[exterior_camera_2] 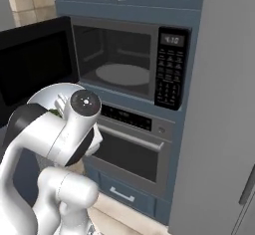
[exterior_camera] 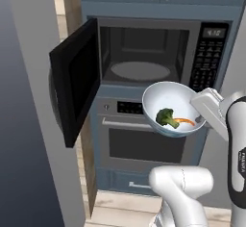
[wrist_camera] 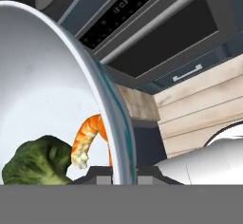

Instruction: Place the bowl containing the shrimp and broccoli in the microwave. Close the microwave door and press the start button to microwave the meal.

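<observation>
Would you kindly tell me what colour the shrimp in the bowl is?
Orange, paler at one end; the shrimp shows best in the hand view, beside the broccoli.

My arm reaches up and forward, wrist bent, and my gripper [wrist_camera: 118,171] pinches the bowl's [exterior_camera: 166,101] rim, one finger either side.

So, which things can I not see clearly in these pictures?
- Right base view: the robot's own arm covers most of the bowl; the food in it is hidden.
- Hand view: the gripper fingertips are cut off at the bottom edge, astride the bowl's rim.
- Left base view: the keypad labels on the microwave are too small to read, so the start button cannot be told apart.
- Right base view: the microwave door is cut off by the left edge.
</observation>
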Tool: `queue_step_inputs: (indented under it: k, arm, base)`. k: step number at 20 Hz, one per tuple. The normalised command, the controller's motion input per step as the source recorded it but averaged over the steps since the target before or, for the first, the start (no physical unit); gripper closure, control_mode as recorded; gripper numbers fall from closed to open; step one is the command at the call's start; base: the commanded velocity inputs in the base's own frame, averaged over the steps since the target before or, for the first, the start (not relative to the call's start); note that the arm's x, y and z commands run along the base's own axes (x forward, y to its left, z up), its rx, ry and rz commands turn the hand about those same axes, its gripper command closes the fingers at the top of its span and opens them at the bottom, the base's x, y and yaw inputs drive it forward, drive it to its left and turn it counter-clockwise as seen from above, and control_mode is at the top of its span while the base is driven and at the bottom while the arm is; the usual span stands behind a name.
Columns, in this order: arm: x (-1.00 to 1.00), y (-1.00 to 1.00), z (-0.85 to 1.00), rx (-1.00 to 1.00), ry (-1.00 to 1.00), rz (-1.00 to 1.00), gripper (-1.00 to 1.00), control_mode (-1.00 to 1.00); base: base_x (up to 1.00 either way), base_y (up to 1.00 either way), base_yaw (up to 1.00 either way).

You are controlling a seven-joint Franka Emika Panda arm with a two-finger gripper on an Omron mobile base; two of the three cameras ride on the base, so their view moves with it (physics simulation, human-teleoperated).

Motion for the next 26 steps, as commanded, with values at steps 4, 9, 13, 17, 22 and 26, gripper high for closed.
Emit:
queue_step_inputs:
  k: [4,9,13,17,22,26]
  arm:
    - [0.0,0.0,0.0,0.0,0.0,0.0,1.0,1.0]
    - [0.0,0.0,0.0,0.0,0.0,0.0,1.0,1.0]
    - [0.0,0.0,0.0,0.0,0.0,0.0,1.0,1.0]
    - [0.0,0.0,0.0,0.0,0.0,0.0,1.0,1.0]
    - [0.05,0.0,0.0,0.0,0.0,0.0,1.0,-1.0]
    - [0.15,0.0,0.0,0.0,0.0,0.0,1.0,-1.0]
  base:
    - [0.52,0.2,-0.17]
    - [0.52,0.14,-0.15]
    - [0.46,0.37,-0.13]
    - [0.51,0.42,-0.06]
    - [0.34,0.07,-0.02]
    - [0.0,0.0,0.0]
